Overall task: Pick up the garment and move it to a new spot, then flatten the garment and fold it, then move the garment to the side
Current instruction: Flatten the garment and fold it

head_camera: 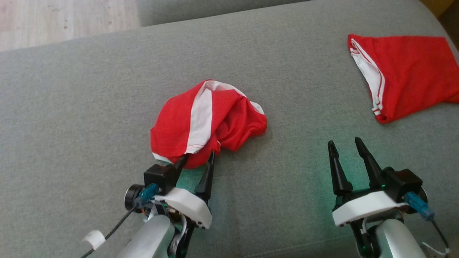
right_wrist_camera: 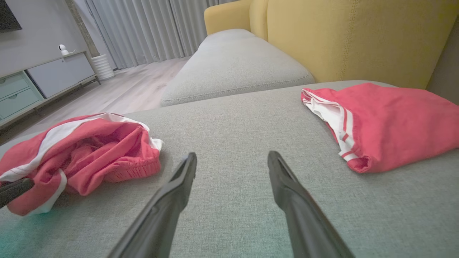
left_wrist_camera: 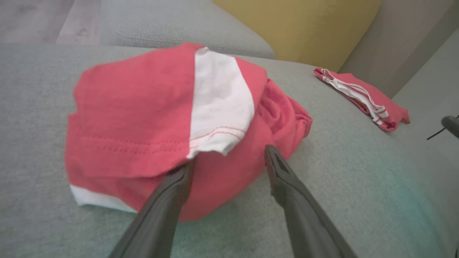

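Looking down from the head view, the left gripper has its fingers spread, tips touching the near edge of the crumpled garment, a red and white heap on the grey cushion. The right gripper is likewise spread and holds nothing, well apart from the heap. A folded garment lies ahead and to its right. Left wrist view: one fingertip sits under a white hem flap and the other rests against red cloth, with nothing pinched. Right wrist view: the spread fingers point across bare cushion, with the crumpled garment to their left and the folded garment to their right.
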